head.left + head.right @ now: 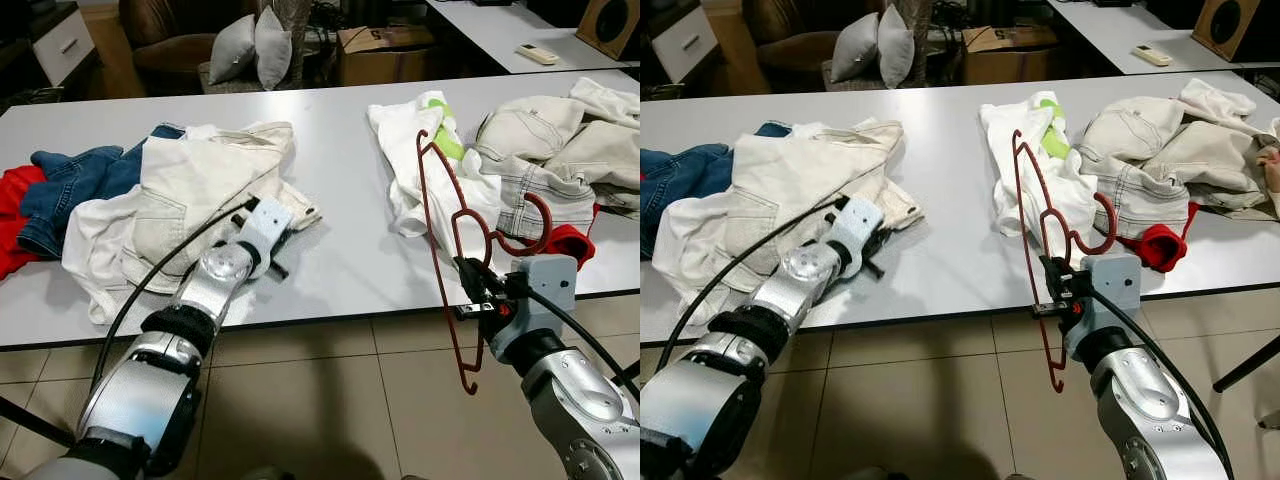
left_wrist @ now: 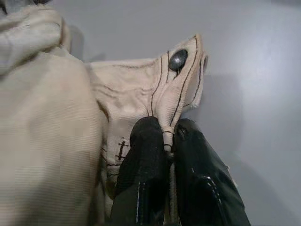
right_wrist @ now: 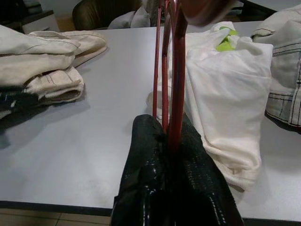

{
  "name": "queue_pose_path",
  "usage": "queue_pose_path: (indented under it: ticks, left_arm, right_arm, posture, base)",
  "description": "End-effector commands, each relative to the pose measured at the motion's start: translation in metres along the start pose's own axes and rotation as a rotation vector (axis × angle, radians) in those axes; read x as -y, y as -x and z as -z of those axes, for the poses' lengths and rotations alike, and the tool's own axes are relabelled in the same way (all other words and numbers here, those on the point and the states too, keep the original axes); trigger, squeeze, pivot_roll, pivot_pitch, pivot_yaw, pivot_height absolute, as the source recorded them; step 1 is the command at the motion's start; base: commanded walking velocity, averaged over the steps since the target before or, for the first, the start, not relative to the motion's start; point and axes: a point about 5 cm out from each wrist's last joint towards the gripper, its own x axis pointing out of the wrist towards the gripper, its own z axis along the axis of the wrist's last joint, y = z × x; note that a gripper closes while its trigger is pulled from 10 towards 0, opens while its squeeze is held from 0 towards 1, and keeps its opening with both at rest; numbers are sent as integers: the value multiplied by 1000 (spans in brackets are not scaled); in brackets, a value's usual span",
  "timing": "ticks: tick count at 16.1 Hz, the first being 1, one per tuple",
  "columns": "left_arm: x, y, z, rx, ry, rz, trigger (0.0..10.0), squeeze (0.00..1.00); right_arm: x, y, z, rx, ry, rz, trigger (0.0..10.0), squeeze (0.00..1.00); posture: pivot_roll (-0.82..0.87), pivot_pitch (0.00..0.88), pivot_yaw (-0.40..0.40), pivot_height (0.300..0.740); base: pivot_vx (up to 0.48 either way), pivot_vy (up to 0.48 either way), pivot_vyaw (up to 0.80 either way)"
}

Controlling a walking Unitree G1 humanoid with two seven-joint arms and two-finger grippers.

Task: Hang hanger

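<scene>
A dark red hanger (image 1: 436, 232) stands on edge over the table's front edge, hook (image 1: 530, 232) pointing right. My right gripper (image 1: 472, 280) is shut on its shoulder near the hook, and the red wire (image 3: 175, 94) runs up between the black fingers (image 3: 141, 160). On the left, my left gripper (image 1: 268, 255) is shut on the waistband corner of cream trousers (image 1: 205, 190); the cloth (image 2: 160, 94) with its dark button (image 2: 178, 60) is pinched between the fingertips (image 2: 148, 141).
The white table (image 1: 340, 250) also holds blue jeans (image 1: 70, 185), a red garment (image 1: 15, 215), a white shirt with green print (image 1: 425, 150) and a cream pile (image 1: 560, 140) at right. Tiled floor (image 1: 340, 400) lies in front. Cushions (image 1: 250, 45) and boxes stand behind.
</scene>
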Motion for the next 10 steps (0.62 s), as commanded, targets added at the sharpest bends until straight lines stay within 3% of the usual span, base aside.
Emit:
queue_pose_path:
  ticks: [1, 5, 6, 10]
  left_arm:
    - [-7, -2, -16, 53, 17, -16, 0, 0]
    - [-14, -3, -36, 120, 59, -23, 0, 0]
    - [-20, -4, -53, 189, 149, -33, 0, 0]
    - [-44, 4, -125, 422, 262, -39, 0, 0]
  right_arm:
    - [-1, 3, -1, 7, 10, -11, 10000, 0]
    - [-9, 8, -3, 7, 18, -124, 10000, 0]
    - [-13, 12, -5, 12, 4, -179, 10000, 0]
    - [-31, 31, 1, -34, -33, -401, 10000, 0]
  posture:
    - [-103, 0, 71, 740]
    - [-109, 0, 75, 740]
    - [-108, 0, 71, 740]
    - [-103, 0, 68, 740]
  base:
    - [0, 0, 0]
    - [0, 0, 0]
    - [0, 0, 0]
    - [0, 0, 0]
